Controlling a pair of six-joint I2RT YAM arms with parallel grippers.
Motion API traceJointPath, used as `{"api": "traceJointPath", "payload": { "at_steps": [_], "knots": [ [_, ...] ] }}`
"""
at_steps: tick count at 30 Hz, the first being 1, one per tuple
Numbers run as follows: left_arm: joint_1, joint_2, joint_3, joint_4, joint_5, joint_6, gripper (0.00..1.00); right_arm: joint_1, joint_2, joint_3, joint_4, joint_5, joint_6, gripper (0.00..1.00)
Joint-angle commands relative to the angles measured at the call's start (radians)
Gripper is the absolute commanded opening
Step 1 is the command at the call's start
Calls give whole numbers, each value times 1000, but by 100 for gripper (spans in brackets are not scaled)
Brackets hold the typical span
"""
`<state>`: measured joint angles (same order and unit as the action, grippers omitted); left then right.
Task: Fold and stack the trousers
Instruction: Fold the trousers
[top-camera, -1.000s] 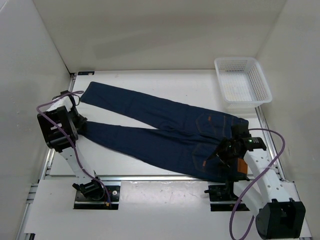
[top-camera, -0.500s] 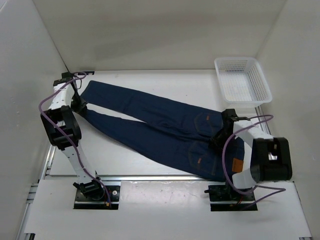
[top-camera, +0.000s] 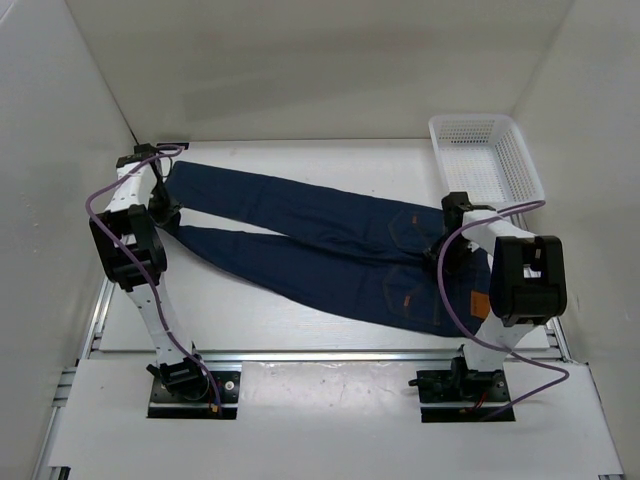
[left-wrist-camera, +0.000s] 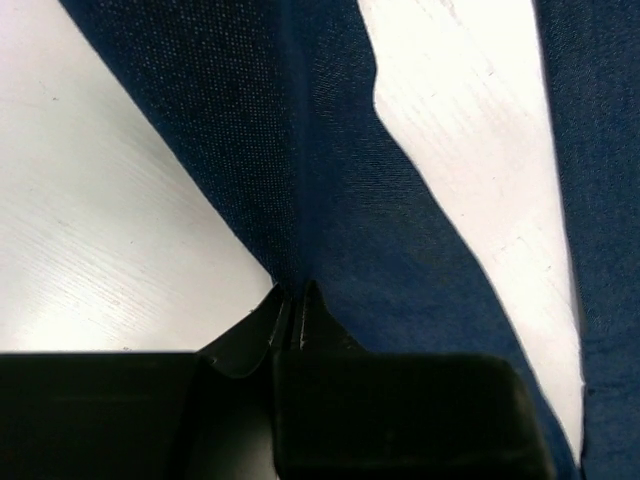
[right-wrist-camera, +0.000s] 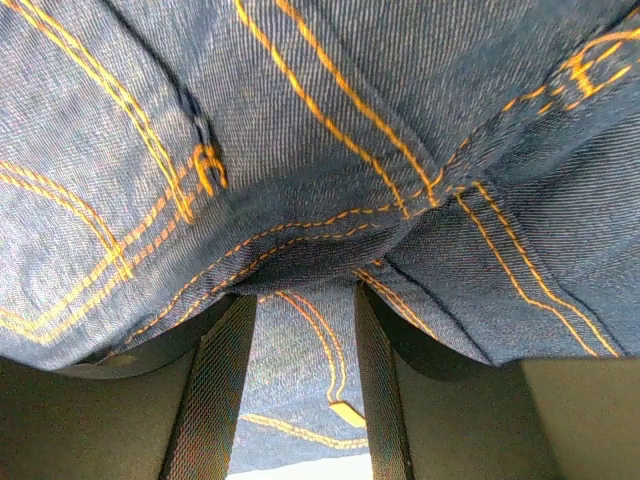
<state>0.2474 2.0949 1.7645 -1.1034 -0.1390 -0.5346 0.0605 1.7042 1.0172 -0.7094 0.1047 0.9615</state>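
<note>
Navy trousers (top-camera: 380, 265): flat on the table, waist at 3 o'clock, legs stretching towards 10 o'clock.
Left claw (left-wrist-camera: 293, 318): pressed together, pinching a leg end at 9 o'clock.
Right claw (right-wrist-camera: 300, 400): fingers apart over the trousers' seat at 3 o'clock.
Basket (top-camera: 485, 165): white mesh, 1 o'clock, apart from the trousers.

The trousers (top-camera: 330, 250) cover the table (top-camera: 330, 165) from 10 to 4 o'clock. Bare strips stay open at 12 and at 6 to 7 o'clock. The white basket (top-camera: 492, 208) blocks 2 o'clock. The left arm (top-camera: 135, 255) stands at 9, the right arm (top-camera: 525, 280) at 4.
</note>
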Motion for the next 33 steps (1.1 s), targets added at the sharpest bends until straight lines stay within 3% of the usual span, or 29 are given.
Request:
{"api": "traceJointPath", "payload": {
  "at_steps": [1, 4, 6, 7, 8, 9, 10, 15, 16, 17, 18, 20, 21, 24, 26, 30, 33],
  "knots": [
    [1, -44, 38, -12, -22, 18, 10, -13, 25, 70, 1, 124, -27, 49],
    [1, -55, 47, -12, -22, 42, 10, -13, -20, 92, -9, 188, -61, 49],
    [1, -55, 68, -21, -13, 61, 24, -13, -66, 83, -9, 199, -76, 52],
    [1, -44, 69, -21, -13, 70, 36, -13, -124, 83, -9, 208, -93, 53],
    [1, -44, 84, -32, -13, 70, 70, -2, -156, 57, -9, 208, -102, 54],
    [1, -44, 84, -32, -25, 70, 92, 7, -191, 43, -9, 217, -112, 56],
    [1, -44, 84, -44, -25, 70, 100, 7, -262, 28, -18, 217, -133, 57],
    [41, -143, -46, -7, -12, 38, 99, 7, -468, -119, -71, 129, -156, 58],
    [55, -166, -80, 5, -2, 22, 93, 7, -532, -147, -85, 74, -156, 56],
    [67, -211, -114, 5, -2, 10, 71, 16, -566, -176, -113, 44, -147, 56],
    [67, -232, -150, 28, -2, 1, 60, 16, -596, -234, -128, 14, -136, 55],
    [78, -277, -253, 48, 39, 1, 46, 16, -692, -291, -182, -43, -100, 55],
    [78, -277, -304, 65, 58, 1, 46, 16, -746, -337, -199, -93, -86, 55],
    [89, -244, -339, 88, 108, 1, 63, 16, -819, -391, -262, -147, -32, 56],
    [89, -207, -349, 109, 154, 1, 68, 16, -830, -426, -289, -184, 12, 58],
    [89, -116, -304, 119, 190, 1, 70, 16, -850, -499, -295, -235, 74, 59],
    [89, -85, -275, 128, 179, -11, 46, 16, -833, -529, -211, -235, 98, 59]
  ]
}}
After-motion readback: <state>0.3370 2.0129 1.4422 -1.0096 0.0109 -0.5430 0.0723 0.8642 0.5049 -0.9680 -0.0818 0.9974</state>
